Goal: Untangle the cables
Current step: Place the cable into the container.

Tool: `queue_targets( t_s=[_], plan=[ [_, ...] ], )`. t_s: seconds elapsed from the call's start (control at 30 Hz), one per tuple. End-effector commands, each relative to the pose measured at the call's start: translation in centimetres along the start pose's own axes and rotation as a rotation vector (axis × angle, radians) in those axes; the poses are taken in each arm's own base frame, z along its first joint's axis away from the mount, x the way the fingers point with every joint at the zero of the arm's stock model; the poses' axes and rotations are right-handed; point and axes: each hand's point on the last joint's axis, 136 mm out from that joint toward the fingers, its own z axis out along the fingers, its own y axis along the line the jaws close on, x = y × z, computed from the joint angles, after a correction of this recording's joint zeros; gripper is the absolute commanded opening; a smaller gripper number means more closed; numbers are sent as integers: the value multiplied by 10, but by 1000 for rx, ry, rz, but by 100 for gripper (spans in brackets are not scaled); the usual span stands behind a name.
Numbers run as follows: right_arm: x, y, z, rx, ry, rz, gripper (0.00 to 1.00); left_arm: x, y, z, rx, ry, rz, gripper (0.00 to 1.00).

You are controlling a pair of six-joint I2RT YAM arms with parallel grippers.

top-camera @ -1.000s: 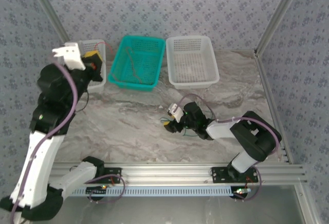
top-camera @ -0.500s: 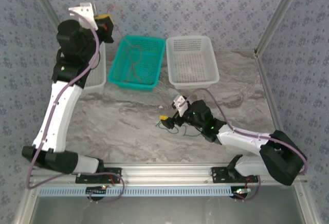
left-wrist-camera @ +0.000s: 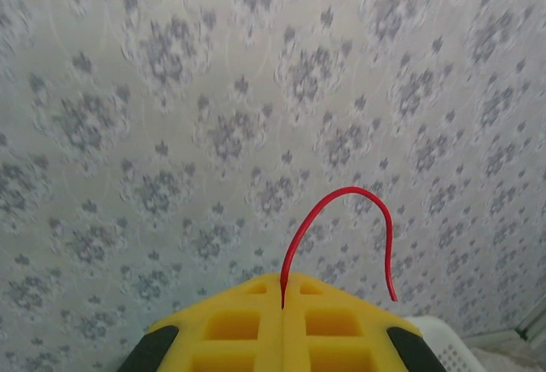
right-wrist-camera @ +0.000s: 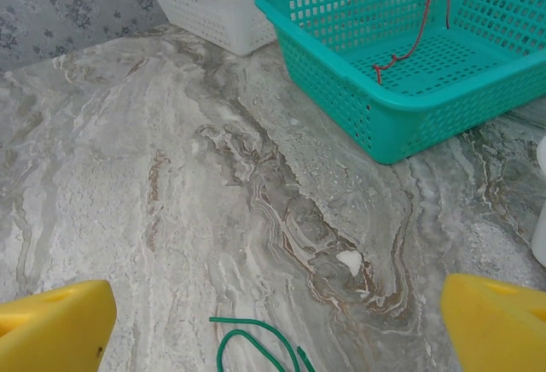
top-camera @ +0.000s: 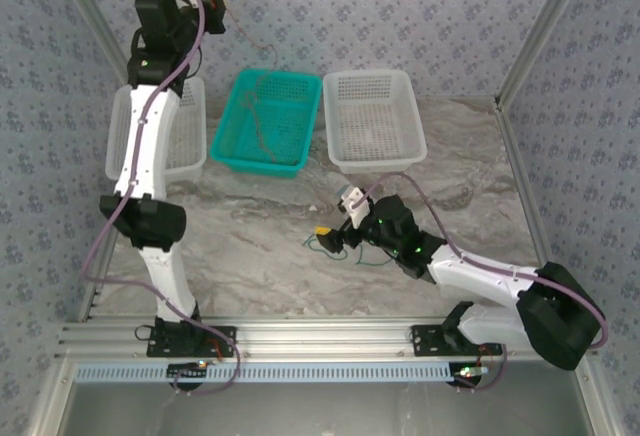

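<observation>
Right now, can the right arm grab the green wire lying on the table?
Probably yes. The right gripper is open and low over the marble table, and the green wire lies just ahead, between its yellow fingers. Nothing sits in the way.

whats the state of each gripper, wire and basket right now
left gripper: fingers shut on red wire, raised high
red wire: pinched, short end curling free
right gripper: fingers open above green wire
green wire: loose on the table, not held
teal basket: upright, holds a reddish wire
</observation>
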Motion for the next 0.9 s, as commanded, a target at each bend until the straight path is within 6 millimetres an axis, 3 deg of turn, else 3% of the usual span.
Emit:
queue_targets(
  t_s=[0.0,0.13,0.2,0.37,0.47,0.57,0.67,0.8,0.87],
  plan=[
    [6,0,-4,-1,20,18,100,34,3,9,14,130,-55,0],
    [5,1,-7,-13,23,16,100,80,23,27,-43,246,-121,0],
    [6,2,-9,-17,28,12,100,98,27,32,-45,297,-152,13],
    [5,2,-14,-14,23,11,100,130,32,28,-82,418,-206,59],
    [4,1,-15,-12,16,10,100,142,30,21,-103,469,-186,76],
    [2,0,-15,-11,17,11,100,132,14,12,-77,451,-158,84],
    [1,-13,-17,63,40,45,100,105,-14,-5,-7,389,-140,86],
    [7,-47,-23,207,80,169,100,70,-67,-46,104,293,-91,86],
    [14,-61,-26,243,101,266,100,65,-96,-73,170,249,-65,86]
  ],
)
